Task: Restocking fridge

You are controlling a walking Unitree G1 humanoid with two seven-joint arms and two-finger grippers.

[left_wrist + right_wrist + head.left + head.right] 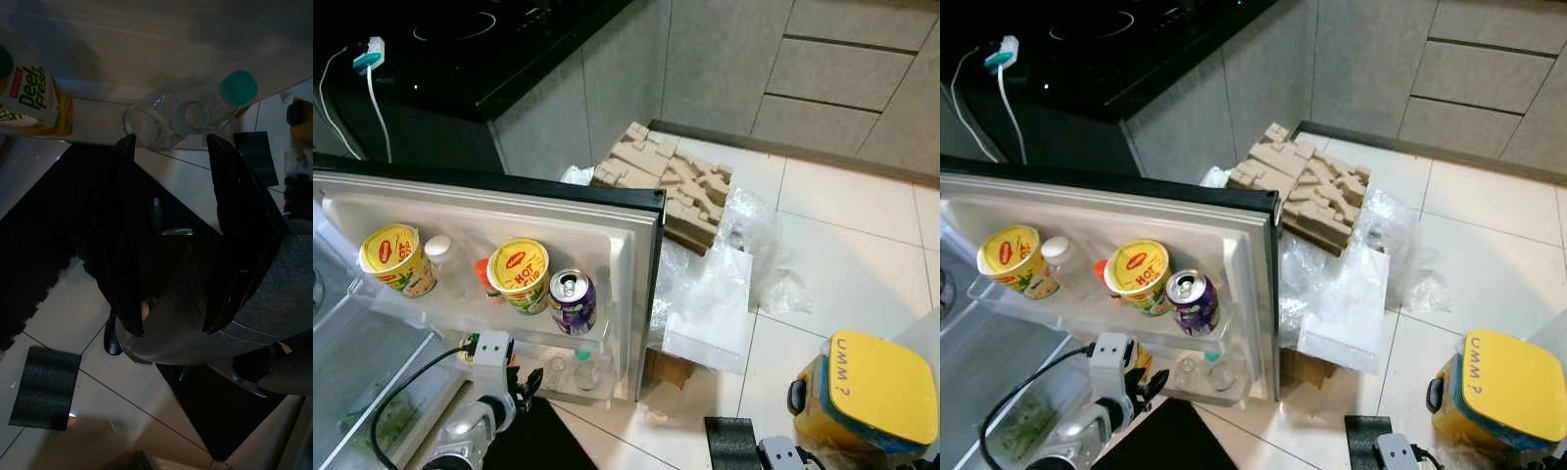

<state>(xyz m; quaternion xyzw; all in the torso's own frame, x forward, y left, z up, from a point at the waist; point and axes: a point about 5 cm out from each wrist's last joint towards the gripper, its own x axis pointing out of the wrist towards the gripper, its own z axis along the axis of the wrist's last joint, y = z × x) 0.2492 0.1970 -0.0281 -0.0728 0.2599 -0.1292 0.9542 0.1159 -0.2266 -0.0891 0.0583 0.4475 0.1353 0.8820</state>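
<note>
Fridge door partly stocked, lower shelf being filled

Upper door shelf [460, 311] holds two noodle cups [396, 259], a bottle and a can [573, 302]. Below, the left gripper [168, 147] hangs spread and empty before clear bottles [161, 120]. The right gripper's [171, 328] state I cannot tell. Restocking looks unfinished.

Fridge door [641, 294] open, shelves facing up toward camera. Upper door shelf, left to right: noodle cup [393, 259], bottle [441, 257], second noodle cup [519, 274], can [573, 301] nearest door's outer edge. Lower door shelf: two bottles [168, 125] side by side, carton [36, 105] further along. Left gripper [524, 384] just before lower shelf. Cardboard packing [666, 181] and plastic wrap [710, 299] on floor right of door; container [871, 392] further right.
</note>
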